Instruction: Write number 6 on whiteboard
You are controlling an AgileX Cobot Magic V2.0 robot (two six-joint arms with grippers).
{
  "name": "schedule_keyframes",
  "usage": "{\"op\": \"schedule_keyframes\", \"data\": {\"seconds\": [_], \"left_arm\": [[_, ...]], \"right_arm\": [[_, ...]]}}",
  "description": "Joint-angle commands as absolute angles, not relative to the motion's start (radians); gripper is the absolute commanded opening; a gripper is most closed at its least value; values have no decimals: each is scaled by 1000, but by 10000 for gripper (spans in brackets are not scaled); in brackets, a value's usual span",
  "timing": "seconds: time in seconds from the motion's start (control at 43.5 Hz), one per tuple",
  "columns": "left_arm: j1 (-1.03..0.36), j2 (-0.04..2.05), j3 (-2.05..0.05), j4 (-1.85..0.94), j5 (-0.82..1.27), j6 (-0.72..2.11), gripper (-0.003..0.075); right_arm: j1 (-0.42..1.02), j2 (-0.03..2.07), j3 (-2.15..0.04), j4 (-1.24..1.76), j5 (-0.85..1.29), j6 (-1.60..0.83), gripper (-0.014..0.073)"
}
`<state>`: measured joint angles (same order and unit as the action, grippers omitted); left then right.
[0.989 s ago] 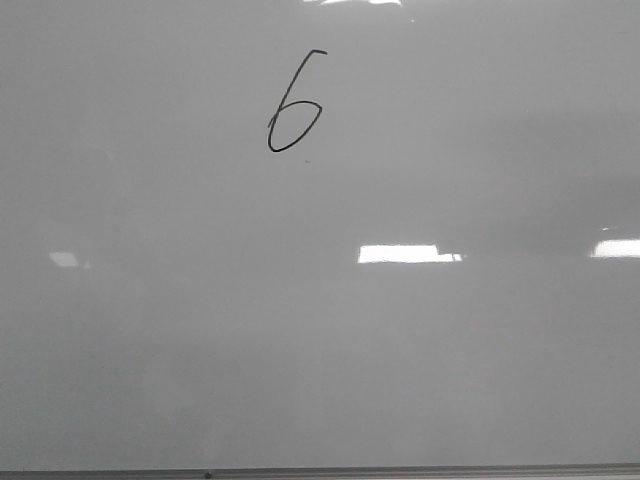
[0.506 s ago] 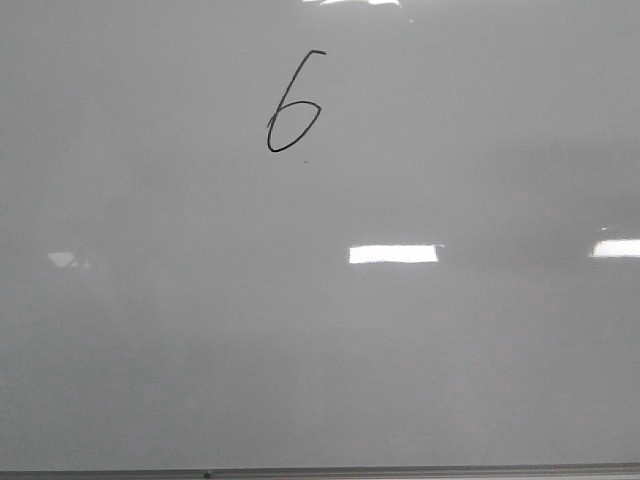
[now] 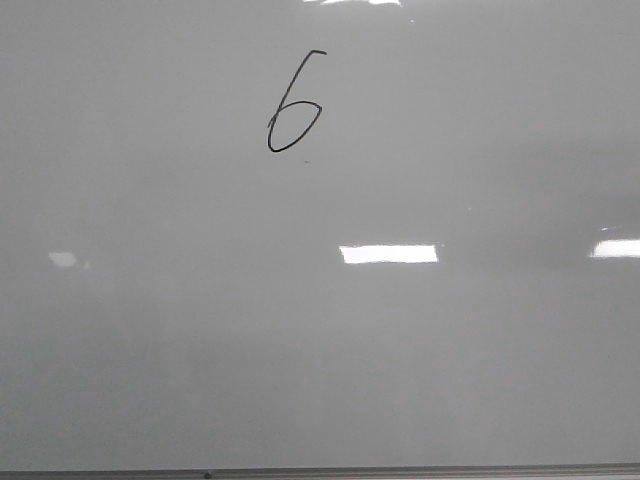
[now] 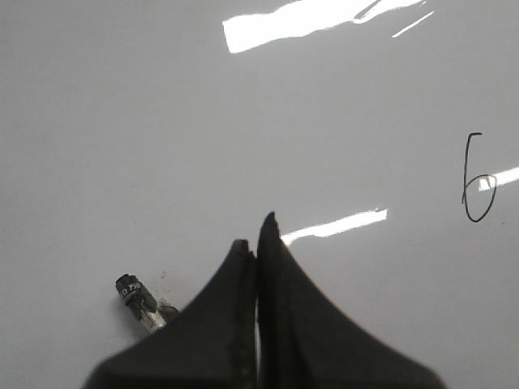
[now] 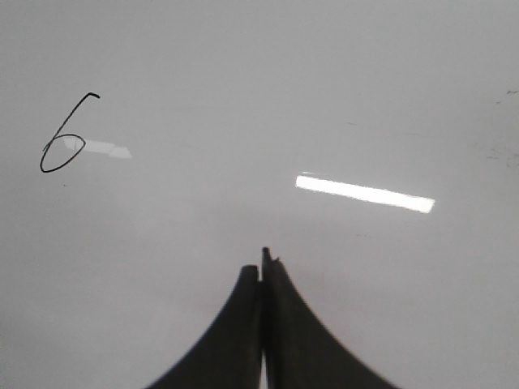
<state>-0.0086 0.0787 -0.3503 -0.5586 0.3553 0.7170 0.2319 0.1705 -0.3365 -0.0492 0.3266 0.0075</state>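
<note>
In the front view the number 6 (image 3: 295,103) stands finished on the upper part of the whiteboard (image 3: 320,380), so the writing looks done; against the earlier frame only a light reflection has shifted. The left wrist view shows the left gripper (image 4: 257,235) pressed closed and empty, a small marker-like object (image 4: 139,300) beside it. The right wrist view shows the right gripper (image 5: 262,267) likewise closed, holding nothing.

Glossy board, matt grippers

A smooth, glossy finish is shown by the whiteboard (image 3: 420,360); matt black fingers (image 4: 284,324) are seen on the left gripper (image 4: 256,239).
</note>
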Motion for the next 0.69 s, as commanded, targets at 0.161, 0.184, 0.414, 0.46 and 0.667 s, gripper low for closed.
{"op": "schedule_keyframes", "data": {"seconds": [0.161, 0.184, 0.414, 0.46, 0.667], "left_arm": [[-15, 89, -377, -572, 291, 715, -20], [-15, 89, -377, -569, 291, 715, -20], [-13, 47, -316, -341, 235, 434, -20], [-13, 27, -285, -208, 205, 260, -20], [-13, -20, -130, -37, 114, 55, -20]], "right_arm": [[227, 179, -363, -56, 242, 9, -68], [227, 179, -363, -56, 242, 9, -68], [227, 179, -363, -56, 242, 9, -68], [227, 179, -363, -56, 242, 9, -68], [227, 179, -363, -56, 242, 9, -68]]}}
